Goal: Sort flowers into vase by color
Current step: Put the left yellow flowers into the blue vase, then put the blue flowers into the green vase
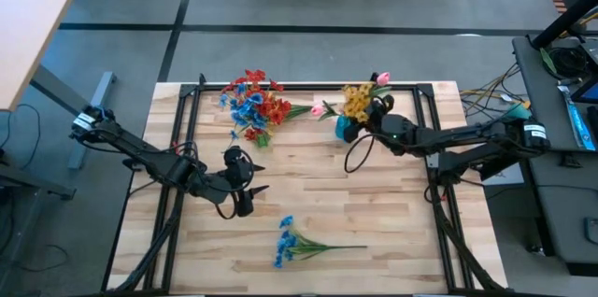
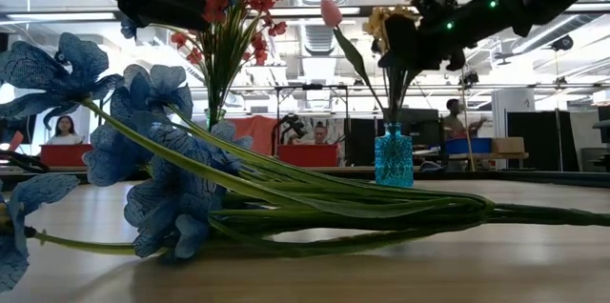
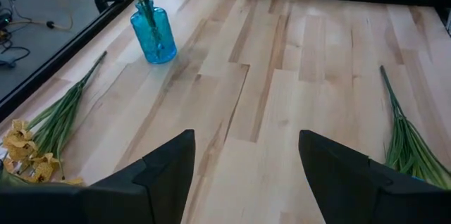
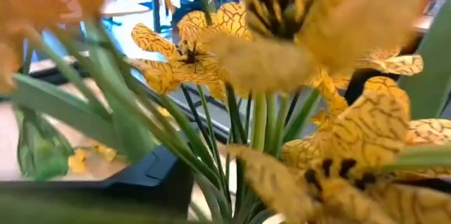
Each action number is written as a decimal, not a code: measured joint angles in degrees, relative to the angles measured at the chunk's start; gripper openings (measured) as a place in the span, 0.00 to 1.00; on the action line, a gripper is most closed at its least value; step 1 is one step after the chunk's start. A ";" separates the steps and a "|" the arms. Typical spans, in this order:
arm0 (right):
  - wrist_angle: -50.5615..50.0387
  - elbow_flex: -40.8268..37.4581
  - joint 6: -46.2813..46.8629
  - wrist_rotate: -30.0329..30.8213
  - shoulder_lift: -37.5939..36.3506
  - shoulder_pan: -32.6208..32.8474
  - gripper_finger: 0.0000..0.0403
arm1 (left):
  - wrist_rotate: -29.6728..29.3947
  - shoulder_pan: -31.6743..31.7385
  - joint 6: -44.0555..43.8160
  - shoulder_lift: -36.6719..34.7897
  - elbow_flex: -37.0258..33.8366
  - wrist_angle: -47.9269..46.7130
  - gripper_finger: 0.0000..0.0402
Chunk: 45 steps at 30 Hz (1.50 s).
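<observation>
Our right gripper (image 1: pixel 374 110) is up at the far side of the table, right in the yellow flowers (image 1: pixel 356 101). They stand in a blue vase (image 1: pixel 345 129) with a pink bud (image 1: pixel 382 78). In the right wrist view the yellow blooms fill almost everything, so we cannot tell if the fingers are apart or closed, or if they hold a stem.

Our left gripper (image 1: pixel 245 185) hangs over the middle of the table, and its two dark fingers (image 3: pixel 169 175) are spread apart with nothing between them.

Near the front edge lies a blue flower spray (image 1: pixel 291 241) flat on the wood table (image 1: pixel 392 241), well apart from both grippers.

At the far side, a bunch of red and blue flowers (image 1: pixel 254 101) stands in another vase. A second pink bud (image 1: pixel 319 109) shows between that bunch and the yellow one.
</observation>
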 joint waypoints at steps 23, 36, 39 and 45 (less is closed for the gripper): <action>-16.90 3.85 5.76 -0.27 -5.59 6.60 0.91 | 0.00 0.00 -3.11 0.00 0.00 -0.06 0.59; -34.20 3.83 21.10 -0.24 -14.28 11.21 0.91 | 0.03 0.00 -5.34 0.77 0.00 -0.04 0.59; -38.99 3.83 25.32 -0.31 -15.25 12.48 0.91 | 0.40 0.00 -6.83 1.68 0.00 -0.05 0.59; -43.17 3.81 31.53 -3.88 -16.79 14.72 0.91 | 0.44 0.00 -8.87 3.51 0.00 -0.05 0.59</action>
